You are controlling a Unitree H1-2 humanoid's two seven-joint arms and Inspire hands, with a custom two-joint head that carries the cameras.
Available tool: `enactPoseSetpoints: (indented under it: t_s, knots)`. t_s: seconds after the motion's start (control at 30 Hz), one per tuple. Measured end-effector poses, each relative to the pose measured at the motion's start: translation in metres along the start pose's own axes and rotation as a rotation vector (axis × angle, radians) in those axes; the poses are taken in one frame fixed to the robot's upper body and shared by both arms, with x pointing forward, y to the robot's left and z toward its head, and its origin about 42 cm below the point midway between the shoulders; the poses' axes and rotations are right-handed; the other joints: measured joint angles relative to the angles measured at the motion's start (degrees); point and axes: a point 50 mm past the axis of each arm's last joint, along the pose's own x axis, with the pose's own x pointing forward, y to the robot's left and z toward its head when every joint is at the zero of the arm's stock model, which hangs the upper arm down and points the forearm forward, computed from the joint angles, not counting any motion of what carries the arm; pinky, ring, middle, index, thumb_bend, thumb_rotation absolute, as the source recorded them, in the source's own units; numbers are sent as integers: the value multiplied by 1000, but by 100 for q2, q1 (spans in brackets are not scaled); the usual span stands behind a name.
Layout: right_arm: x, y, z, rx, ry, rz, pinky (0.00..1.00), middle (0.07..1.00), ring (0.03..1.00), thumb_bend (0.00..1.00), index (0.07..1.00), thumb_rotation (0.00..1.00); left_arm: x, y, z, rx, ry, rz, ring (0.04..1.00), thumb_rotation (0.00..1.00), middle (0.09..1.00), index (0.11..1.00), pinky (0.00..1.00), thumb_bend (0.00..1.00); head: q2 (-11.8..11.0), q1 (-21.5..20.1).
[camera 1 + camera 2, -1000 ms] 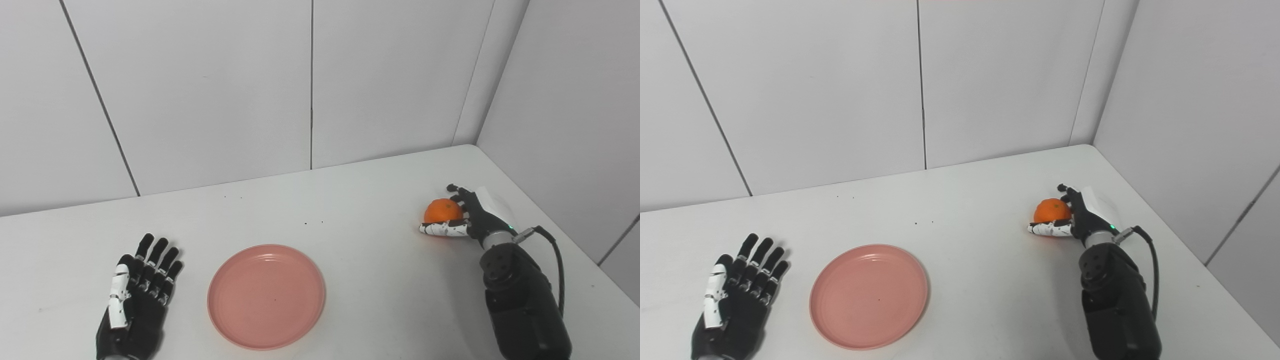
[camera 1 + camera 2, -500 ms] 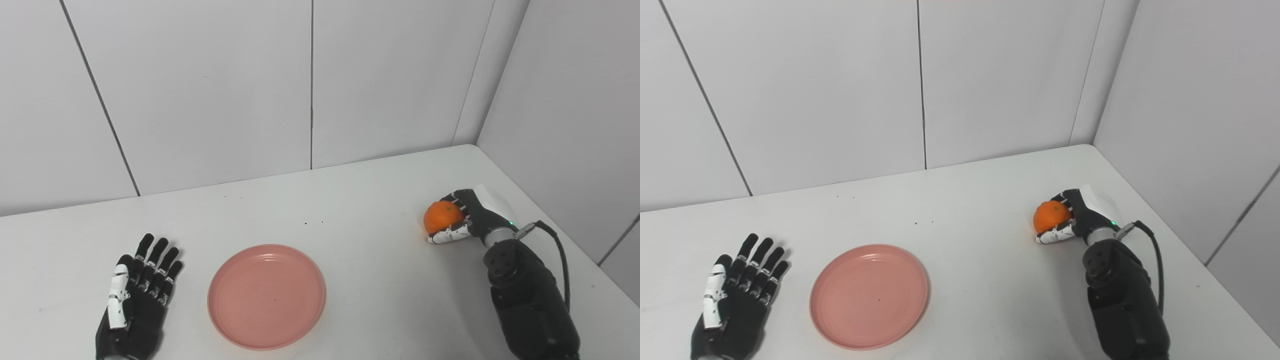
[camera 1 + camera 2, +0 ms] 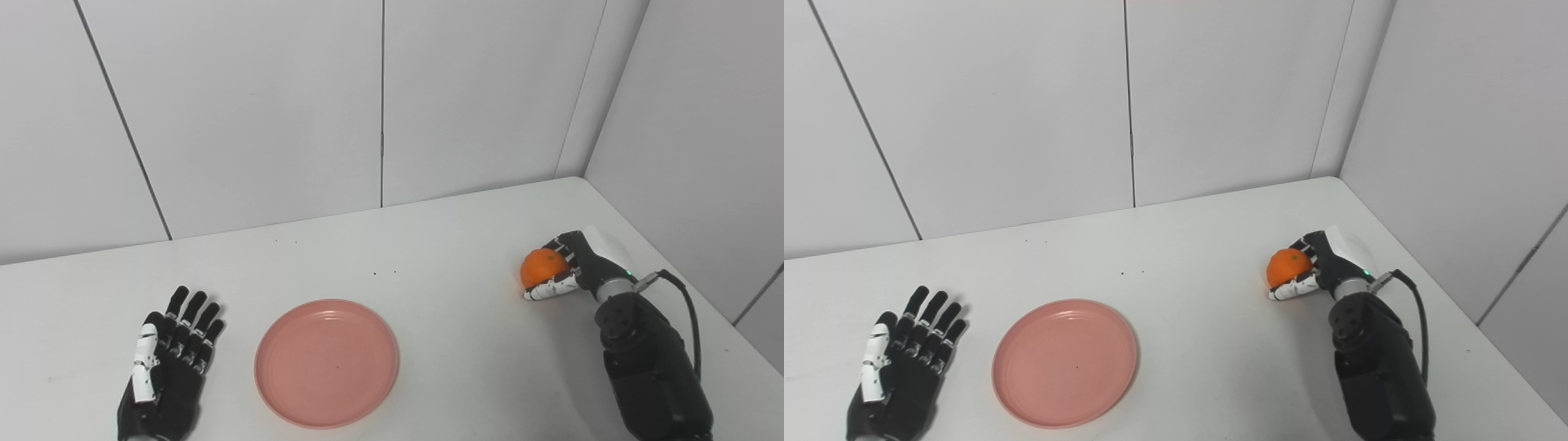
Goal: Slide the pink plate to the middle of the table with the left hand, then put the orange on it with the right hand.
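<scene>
The pink plate (image 3: 326, 361) lies flat on the white table, a little left of centre and near the front. My left hand (image 3: 168, 361) rests palm up to the left of it, open, fingers spread, a short gap from the rim. At the table's right side my right hand (image 3: 572, 269) is shut on the orange (image 3: 540, 267), fingers curled over its far side and the white thumb under its front. The orange sits at or just above the table surface.
The white table (image 3: 429, 257) is boxed in by grey wall panels at the back and on the right. A black cable (image 3: 686, 318) loops from my right wrist. A few dark specks (image 3: 384, 272) mark the tabletop behind the plate.
My right hand has closed its fingers round the orange; a second ago they stood straight behind it. The plate and left hand have stayed where they were.
</scene>
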Motion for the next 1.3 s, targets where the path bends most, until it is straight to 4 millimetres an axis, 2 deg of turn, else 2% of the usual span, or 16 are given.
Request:
enactPoseSetpoints:
  t_s: [0.2,0.5,0.6,0.77,0.87,1.07,1.17,1.23,1.27,1.3]
  knots:
    - [-13,-23,23,32,-91,-75,380,507,444,516,489,134,1,-2,-1,3,3,-1,955,1000,968,964,972,290,26,184]
    - [-29,-37,66,70,-243,-113,405,511,461,516,488,135,3,-9,-4,17,3,2,938,1000,950,945,955,302,53,439]
    - [-36,-35,80,67,-291,-98,414,528,475,517,488,136,3,-12,-6,32,0,3,932,1000,945,940,947,313,105,624]
    - [-49,-32,110,76,-390,-75,356,499,431,517,487,136,5,-22,-11,34,-1,-1,920,1000,934,927,928,332,149,922]
    - [-57,-27,130,64,-450,-60,402,512,464,516,487,132,6,-26,-13,37,-2,2,920,1000,933,924,929,345,193,1115]
    - [-73,-9,163,74,-556,7,412,518,479,517,487,132,4,-34,-16,47,-5,20,919,1000,932,923,932,353,290,1388]
    - [-78,0,174,77,-587,43,352,485,420,516,487,129,3,-39,-18,59,-3,21,912,1000,924,911,919,365,334,1616]
    - [-81,6,180,90,-608,65,362,490,432,515,487,129,4,-41,-19,73,-1,29,911,1000,923,912,919,364,334,1617]
    - [-82,8,183,94,-615,75,367,493,438,515,486,128,4,-43,-19,76,-1,31,908,1000,922,912,916,363,386,1800]
    - [-83,12,186,94,-624,89,365,493,437,515,486,128,4,-44,-19,83,-1,35,907,1000,922,912,913,362,387,1802]
